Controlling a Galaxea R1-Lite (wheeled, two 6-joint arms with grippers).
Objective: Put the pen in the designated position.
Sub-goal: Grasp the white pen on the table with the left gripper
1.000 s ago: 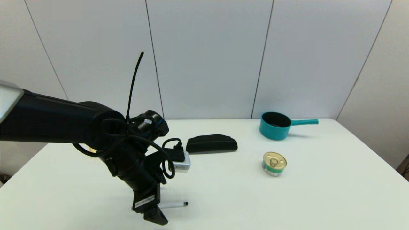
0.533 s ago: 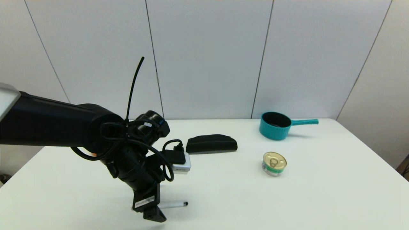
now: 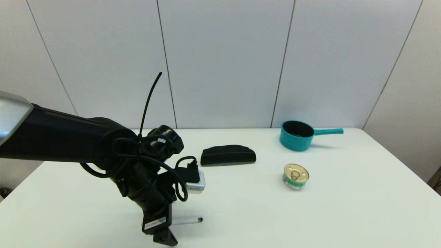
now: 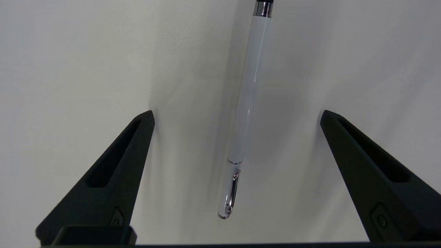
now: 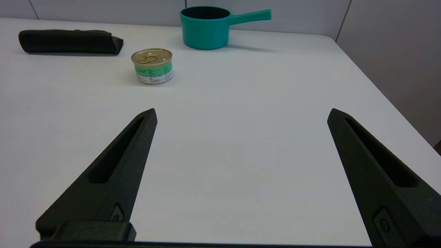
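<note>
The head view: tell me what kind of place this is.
Probably a robot test bench, not a home: a bare white table before plain grey wall panels, holding unrelated props, a teal saucepan, a tin, a pen.

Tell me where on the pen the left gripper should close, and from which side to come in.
Grip the pen on its plain white barrel, near mid-length, clear of the silver clip end. Come straight down from above: it lies flat on the table, and the open left gripper already straddles it, one finger on each side, across its length. Probably only a descent and close are needed.
</note>
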